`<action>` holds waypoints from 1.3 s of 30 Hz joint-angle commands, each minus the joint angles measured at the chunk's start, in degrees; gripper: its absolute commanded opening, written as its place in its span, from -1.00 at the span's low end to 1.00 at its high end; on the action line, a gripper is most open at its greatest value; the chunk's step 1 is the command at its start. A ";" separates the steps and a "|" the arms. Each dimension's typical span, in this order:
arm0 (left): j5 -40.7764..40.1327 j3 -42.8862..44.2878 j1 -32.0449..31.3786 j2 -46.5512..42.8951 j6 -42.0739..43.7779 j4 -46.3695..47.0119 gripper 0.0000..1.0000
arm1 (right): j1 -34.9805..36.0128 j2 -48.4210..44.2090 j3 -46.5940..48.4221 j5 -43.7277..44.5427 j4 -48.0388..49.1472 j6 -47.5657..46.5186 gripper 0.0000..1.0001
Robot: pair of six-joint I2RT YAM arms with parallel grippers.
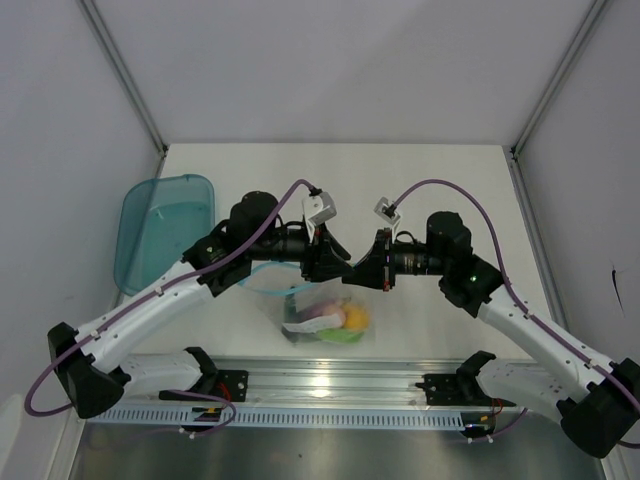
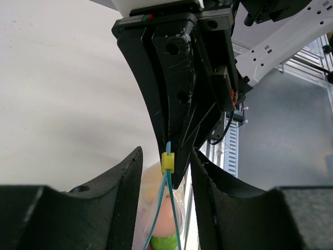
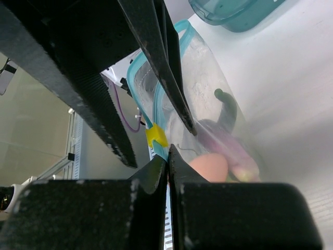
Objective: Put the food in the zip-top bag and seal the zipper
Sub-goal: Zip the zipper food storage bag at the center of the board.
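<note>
- A white table [image 1: 440,190] stands between plain grey walls [image 1: 330,70], with one metal rail [image 1: 330,385] along the near edge.
- One teal tub [image 1: 160,225] sits at the far left.
- The two arms meet over the middle of the table.
- One zip-top bag [image 3: 208,83] is just below them, with the food inside.
- In the bag I count one purple eggplant [image 3: 229,140], one pinkish piece [image 3: 208,166], one yellow-orange fruit [image 1: 356,318] and one green piece [image 1: 342,337]. I cannot tell if there are more.
- The right gripper [image 3: 167,159] is pinched tight on the blue zipper [image 3: 130,78], just beside the one yellow slider [image 3: 156,136].
- The left gripper [image 2: 166,161] has its jaws apart on either side of the slider, not touching it.
</note>
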 commanded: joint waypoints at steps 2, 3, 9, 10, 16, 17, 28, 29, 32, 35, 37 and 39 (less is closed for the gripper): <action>-0.30 1.43 -0.52 0.86 1.27 -0.62 -0.17 | 0.43 -1.75 0.75 0.86 1.93 -0.01 -1.00; -0.13 1.43 -0.52 0.95 1.27 -0.79 -0.24 | 0.43 -1.84 0.75 0.86 2.01 -0.10 -1.00; -0.74 1.16 -0.52 0.78 1.88 -2.11 -0.68 | 0.43 -2.01 0.40 2.17 2.02 -0.19 -1.00; -0.92 1.25 -0.52 0.69 1.89 -2.46 -0.80 | 0.43 -2.45 0.31 3.05 1.84 -0.45 -1.00; -1.62 2.21 -0.52 0.69 1.27 -4.31 -0.99 | 1.48 -5.44 -1.53 12.98 -0.18 -2.38 -1.00; -1.36 2.48 -0.61 1.03 1.18 -4.66 -0.99 | 1.66 -6.23 -1.80 14.21 -0.01 -2.12 -1.00; 0.14 2.74 -0.43 1.48 1.36 -7.91 -0.99 | 4.12 -9.40 -6.63 26.70 5.44 1.74 -1.00; 0.22 2.66 -0.43 1.48 1.45 -7.91 -0.99 | 4.03 -9.40 -6.63 26.88 5.53 1.75 -1.00; 0.49 2.48 -0.43 1.48 2.23 -8.79 -0.99 | 4.21 -10.10 -7.33 27.06 7.20 2.62 -1.00; 1.28 2.39 -0.35 1.83 2.59 -9.32 -0.99 | 4.38 -10.45 -7.86 26.97 8.52 4.03 -1.00; 1.63 2.13 -0.35 1.83 2.59 -9.40 -0.99 | 4.47 -11.15 -8.04 27.93 8.87 4.21 -1.00; 1.80 1.69 -0.35 1.57 2.68 -9.58 -0.99 | 4.38 -11.59 -8.48 29.07 8.87 4.64 -1.00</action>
